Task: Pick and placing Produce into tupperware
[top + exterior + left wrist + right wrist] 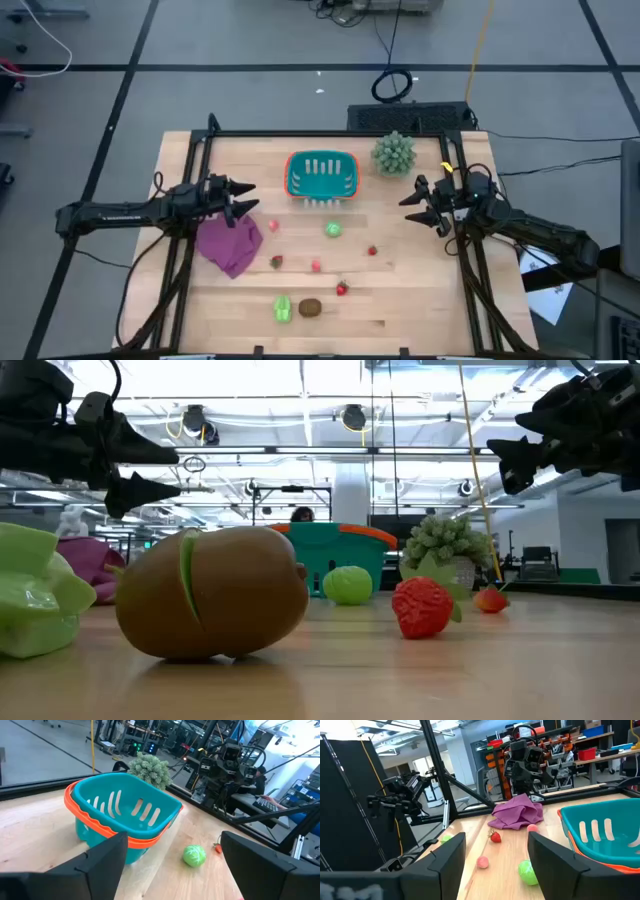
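The teal basket [322, 175] stands at the far middle of the table, also seen in the left wrist view [122, 812] and right wrist view [605, 837]. Produce lies scattered nearer. A green ball [333, 229] [194, 855] [527, 871] is closest to the basket. Several small red pieces [316, 265] lie around the middle. A light green piece [283, 308] and a brown oval [311, 308] [210, 605] lie by the near edge. My left gripper [245, 197] hovers open to the left of the basket. My right gripper [410, 207] hovers open to its right. Neither touches anything.
A spiky pale-green plant [394, 153] stands right of the basket at the far edge. A crumpled purple cloth [232, 243] lies just nearer than my left gripper. A black frame borders the table [180, 300]. Bare wood shows at the near right.
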